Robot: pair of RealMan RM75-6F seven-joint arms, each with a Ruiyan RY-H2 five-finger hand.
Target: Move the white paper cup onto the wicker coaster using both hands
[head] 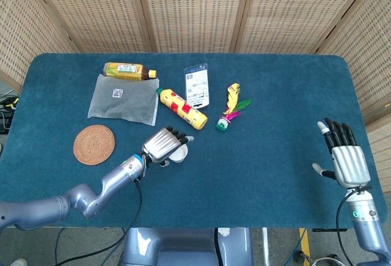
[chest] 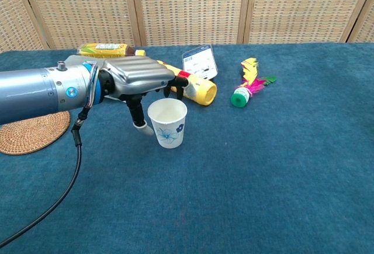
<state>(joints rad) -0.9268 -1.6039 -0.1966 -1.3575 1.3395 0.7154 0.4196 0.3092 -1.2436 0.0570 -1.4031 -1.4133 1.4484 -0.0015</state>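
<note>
Blue felt surface (head: 275, 156); white paper cup (chest: 168, 122) is cupped, not yet gripped, by left hand (chest: 137, 82); right hand (head: 348, 162) is held open, empty; cup could be tipped w/ a push.

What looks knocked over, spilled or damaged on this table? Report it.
Nothing is spilled or damaged. The yellow bottle and the tea bottle lie on their sides. The white paper cup stands upright, apart from the wicker coaster.

White paper cup (chest: 168, 123) upright, open-mouthed, blue flower print; round wicker coaster (head: 94, 145) flat, well apart left.
</note>
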